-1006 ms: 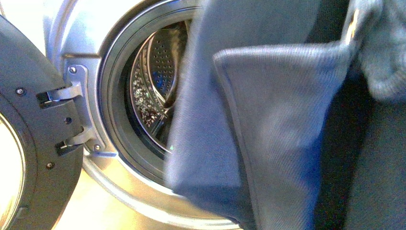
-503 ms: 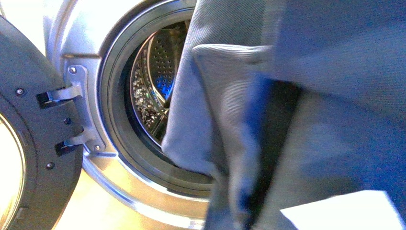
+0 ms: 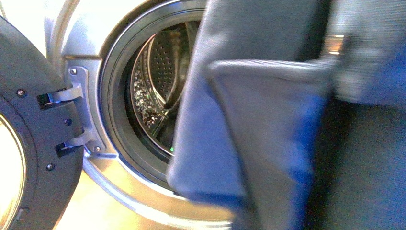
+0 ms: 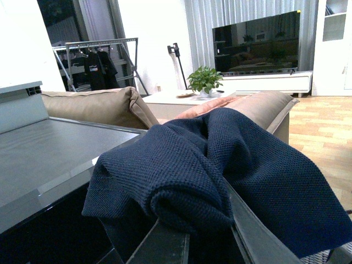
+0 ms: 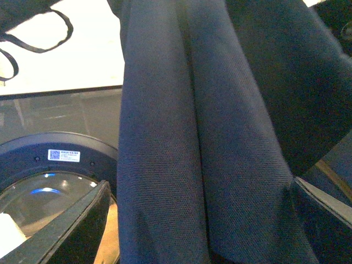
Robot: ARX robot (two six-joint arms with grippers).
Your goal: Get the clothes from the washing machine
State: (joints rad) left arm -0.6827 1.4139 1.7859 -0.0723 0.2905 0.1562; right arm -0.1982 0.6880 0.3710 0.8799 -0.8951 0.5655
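The clothes [image 3: 268,143] are dark navy-blue fabric hanging close to the front camera, filling the right half of that view. The washing machine [image 3: 86,43] stands behind, its porthole open onto the perforated steel drum [image 3: 153,91]. Its dark round door [image 3: 28,143] is swung open at the left. In the left wrist view my left gripper [image 4: 192,231] is shut on a bunched fold of the clothes [image 4: 187,176], held high. In the right wrist view my right gripper [image 5: 201,220] is open, its fingers [image 5: 77,225] wide apart with the hanging clothes [image 5: 198,137] between them. Neither gripper shows in the front view.
The left wrist view shows the machine's grey top [image 4: 44,154], a tan sofa [image 4: 104,107], a clothes rack [image 4: 93,60], a potted plant [image 4: 204,80] and a television [image 4: 256,41]. The right wrist view shows the door's glass window [image 5: 38,203] below and a black cord [image 5: 33,33].
The hanging clothes have swung in front of the camera: the folded edge moved left half a second ago, then back right. The white label patch seen then is out of sight now.
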